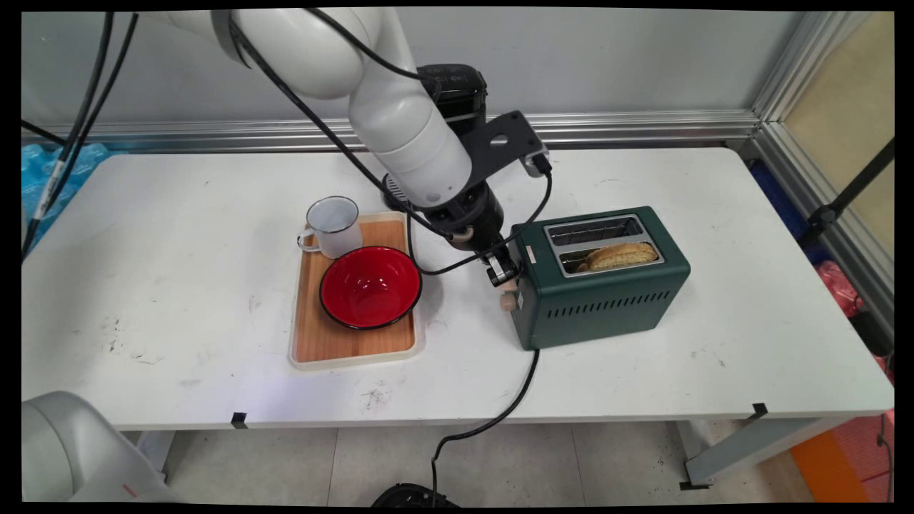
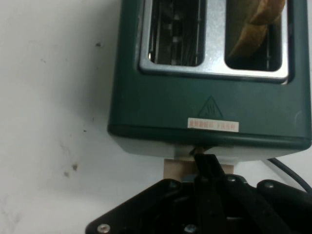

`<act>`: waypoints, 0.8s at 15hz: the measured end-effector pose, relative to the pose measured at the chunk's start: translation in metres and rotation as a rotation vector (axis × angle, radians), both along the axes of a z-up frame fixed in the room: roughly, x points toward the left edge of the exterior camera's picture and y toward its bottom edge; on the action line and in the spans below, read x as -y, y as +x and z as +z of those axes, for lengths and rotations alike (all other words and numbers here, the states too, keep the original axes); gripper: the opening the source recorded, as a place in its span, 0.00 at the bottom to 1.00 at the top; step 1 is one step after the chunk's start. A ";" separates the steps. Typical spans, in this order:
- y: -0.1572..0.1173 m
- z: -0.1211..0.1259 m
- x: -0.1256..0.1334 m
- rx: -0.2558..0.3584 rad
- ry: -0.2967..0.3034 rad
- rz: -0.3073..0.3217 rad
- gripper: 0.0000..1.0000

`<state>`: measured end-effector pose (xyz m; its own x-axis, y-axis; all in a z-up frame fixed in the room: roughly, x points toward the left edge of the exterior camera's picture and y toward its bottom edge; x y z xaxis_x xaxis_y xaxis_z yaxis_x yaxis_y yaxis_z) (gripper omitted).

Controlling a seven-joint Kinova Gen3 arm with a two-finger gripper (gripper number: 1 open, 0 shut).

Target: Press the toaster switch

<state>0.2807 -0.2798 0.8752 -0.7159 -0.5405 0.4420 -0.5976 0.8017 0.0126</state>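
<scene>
A dark green two-slot toaster (image 1: 607,303) stands right of the table's middle, with a slice of toasted bread (image 1: 621,255) low in its near slot. My gripper (image 1: 503,275) is at the toaster's left end, shut, its tips pressed together just above the beige lever knob (image 1: 508,301). In the hand view the toaster (image 2: 209,107) fills the top, the bread (image 2: 253,29) sits in the right slot, and my gripper (image 2: 207,163) rests on the beige lever (image 2: 175,170) at the toaster's end wall. The far slot is empty.
Left of the gripper lies a wooden tray (image 1: 353,350) holding a red bowl (image 1: 370,285) and a white enamel mug (image 1: 333,226). A black appliance (image 1: 453,93) stands behind the arm. The toaster's black cord (image 1: 500,414) runs off the table's front edge.
</scene>
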 end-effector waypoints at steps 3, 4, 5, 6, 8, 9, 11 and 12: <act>-0.002 -0.005 0.002 0.005 0.006 -0.001 0.00; -0.003 -0.007 0.003 0.007 0.008 -0.001 0.00; -0.004 -0.009 0.004 0.009 0.010 -0.002 0.00; -0.004 -0.010 0.004 0.011 0.012 -0.002 0.00; -0.006 -0.013 0.005 0.014 0.014 -0.004 0.00; -0.006 -0.014 0.006 0.015 0.016 -0.006 0.00; -0.007 -0.017 0.006 0.018 0.020 -0.008 0.00; -0.008 -0.018 0.006 0.019 0.021 -0.009 0.00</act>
<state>0.2732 -0.2861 0.8576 -0.7288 -0.5434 0.4166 -0.5909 0.8066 0.0183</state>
